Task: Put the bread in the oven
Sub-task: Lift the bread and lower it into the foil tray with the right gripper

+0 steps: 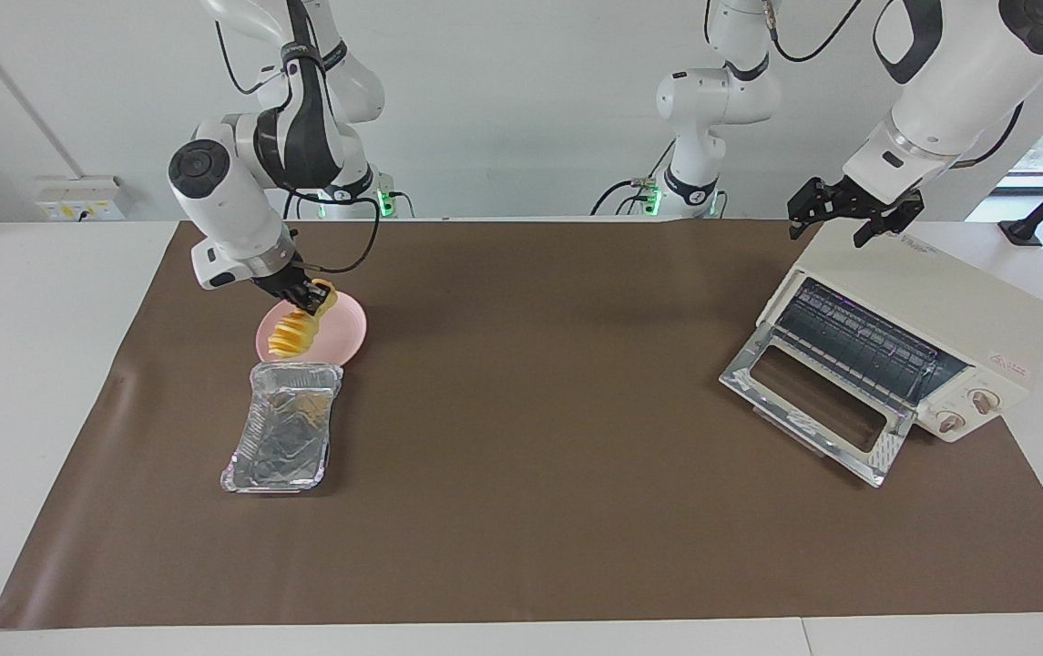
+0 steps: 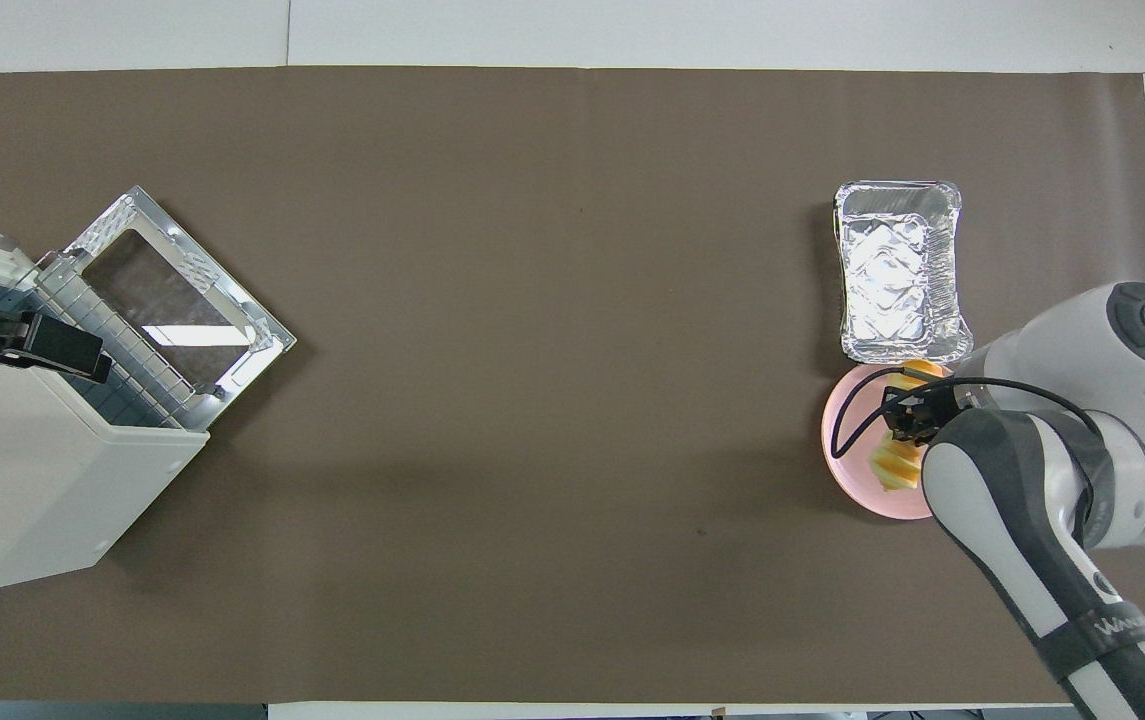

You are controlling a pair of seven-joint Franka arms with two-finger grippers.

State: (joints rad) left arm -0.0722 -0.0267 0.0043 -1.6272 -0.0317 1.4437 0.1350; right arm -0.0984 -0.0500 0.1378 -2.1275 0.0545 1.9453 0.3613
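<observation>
1. The right hand, at the upper left of the facing view, is closed on the middle of the bread, which hangs tilted just above the pink plate.
2. In the overhead view the bread shows over the plate at the right edge of the frame, partly covered by the arm.
3. A foil tray lies on the brown mat just beside the plate, farther from the robots.
4. The oven stands at the right of the facing view, its glass door dropped open onto the surface.
5. The left hand waits over the oven's top rear corner, its fingers spread apart and holding nothing.
</observation>
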